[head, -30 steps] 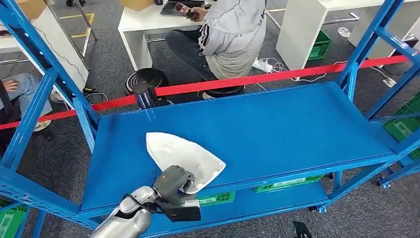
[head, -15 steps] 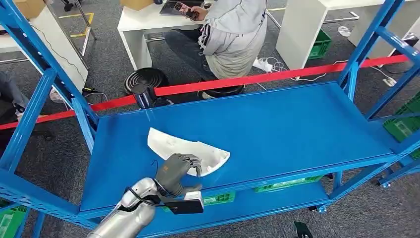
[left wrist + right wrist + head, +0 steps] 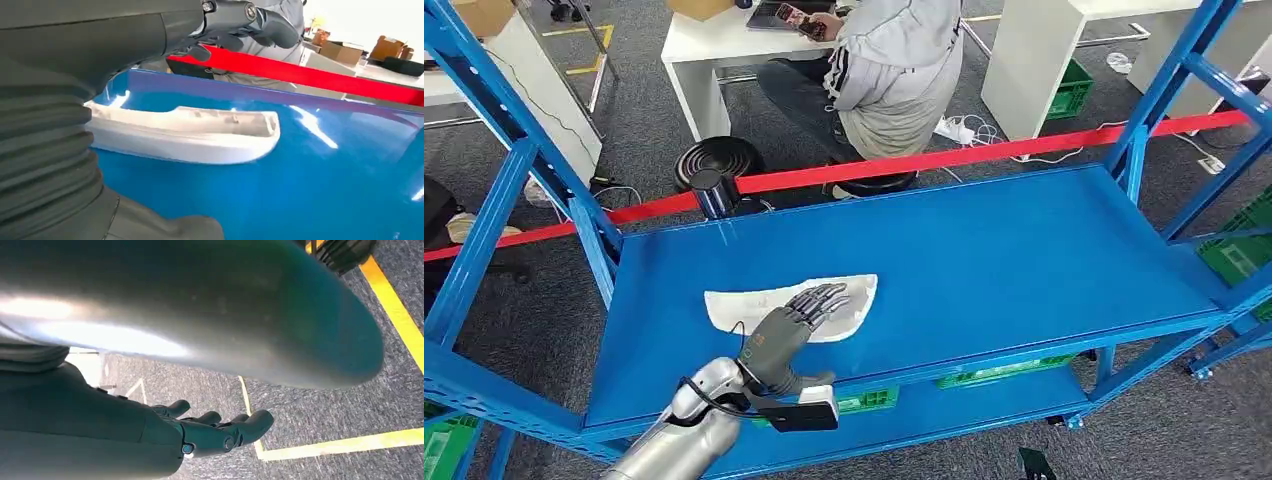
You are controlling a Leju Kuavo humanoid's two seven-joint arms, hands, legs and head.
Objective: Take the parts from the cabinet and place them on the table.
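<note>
Since a second ago the white part [image 3: 844, 298] has gone from propped up and broad under the curled left hand [image 3: 786, 330] to lying low and flat on the blue shelf [image 3: 984, 260], now a long narrow shape stretching out to both sides of the hand. Half a second ago the fingers were still bent over its near edge; now the fingers [image 3: 822, 298] are stretched out straight and slightly apart, lying over the top of the part with nothing gripped between them. From the left wrist view the part [image 3: 190, 131] sits flat on the shelf surface [image 3: 310, 170] just beyond and below the hand [image 3: 235, 20], with a visible gap under the fingertips, so whether they touch it cannot be told for sure. Beyond the hand, past the far edge of the shelf, a red barrier tape [image 3: 1024, 148] runs across, and behind it a person in a grey top [image 3: 894, 70] sits at a white desk [image 3: 724, 45]. Hanging by the robot's side over grey carpet [image 3: 325, 410] with yellow floor lines [image 3: 350, 442], the right hand [image 3: 210, 432] has its fingers loosely extended and apart, holding nothing.
</note>
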